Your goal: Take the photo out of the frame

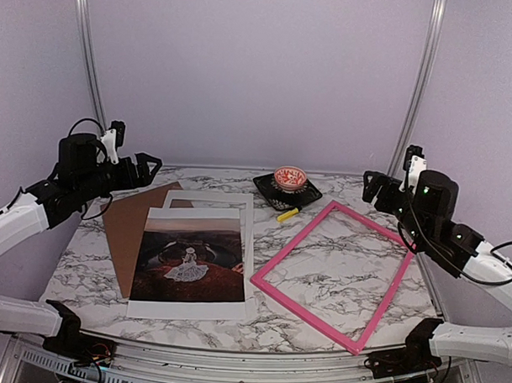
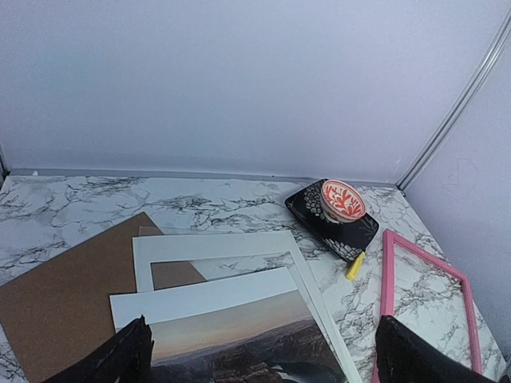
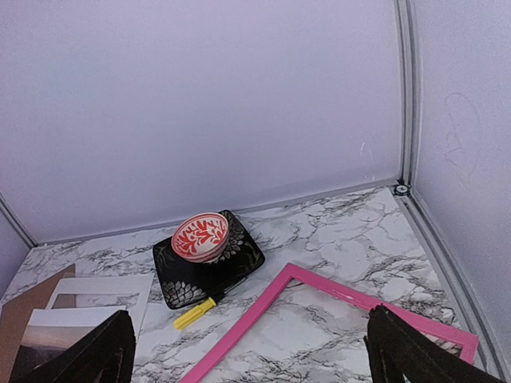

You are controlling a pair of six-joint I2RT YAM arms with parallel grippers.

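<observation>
Top view: the photo [image 1: 189,265] lies flat on the table [image 1: 276,327], left of centre and only just clear of the frame [image 1: 305,314], whose opening shows only marble. The task looks done. The photo overlaps a white sheet [image 1: 212,198] and a board [image 1: 128,229], so the pile is loose. A low sweep by the left gripper [image 1: 147,165] could skid or crease it, and its near edge sits close to the table's front. The frame's near corner lies near that front too, so a nudge from the right gripper [image 1: 372,184] could push it off. Both grippers hang raised, apart from everything.

Left wrist: the fingers [image 2: 120,359] stand spread wide with nothing between them, above the photo's top margin. A drop from here would pin the paper rather than lift it, and could fold it.

Right wrist: the fingers [image 3: 88,359] are likewise splayed and empty, over the frame's far corner. A bowl [image 3: 201,237] on a tray [image 3: 247,255], with a screwdriver [image 3: 196,313] beside it, lies just beyond. A forward reach could knock them.
</observation>
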